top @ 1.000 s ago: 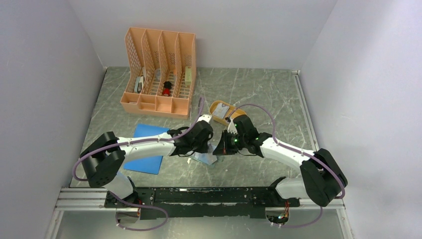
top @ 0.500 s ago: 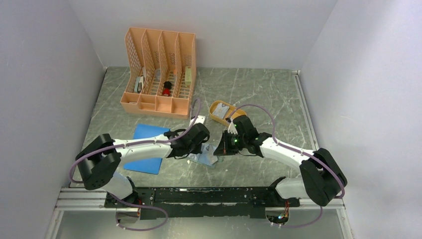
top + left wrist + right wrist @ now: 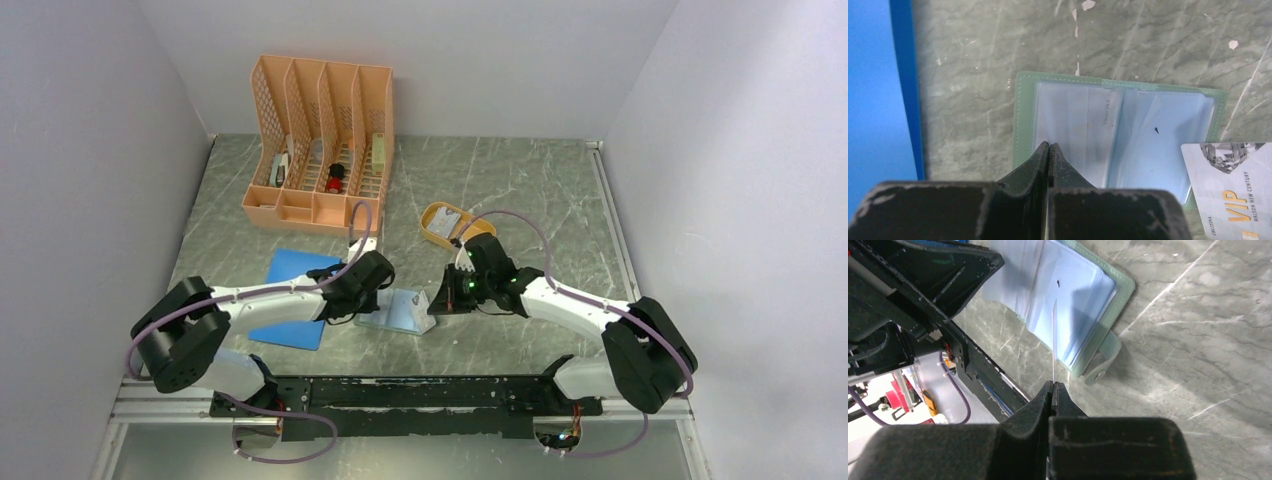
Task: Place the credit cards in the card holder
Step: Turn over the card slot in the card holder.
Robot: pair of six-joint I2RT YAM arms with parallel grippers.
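Insertion is the step in hand. The card holder (image 3: 1120, 120) lies opened flat on the desk (image 3: 520, 180), clear pockets facing up, just beside the blue pad (image 3: 298, 312) and between the two arms. Its snap tab (image 3: 1100, 362) hangs off the edge nearer the right arm.

The right end effector (image 3: 1053, 385) is clenched on one credit card (image 3: 1228, 185), a pale card with gold VIP print. In the right wrist view it appears edge-on, as a thin line standing over the right half of the holder. Its lower edge is near the pockets, and I judge it not yet inside one.

The left end effector (image 3: 1049, 146) is clenched too, tips together over the holder's left half. Whether it pinches a pocket leaf or only presses the holder down I cannot tell.

Next the card's leading edge has to find a pocket mouth. That calls for tilting the card toward flat, lining it up with the slot and sliding it in while the holder is kept from skidding. Further pale items sit in the yellow tray (image 3: 430, 232) behind — likely more cards to fetch.
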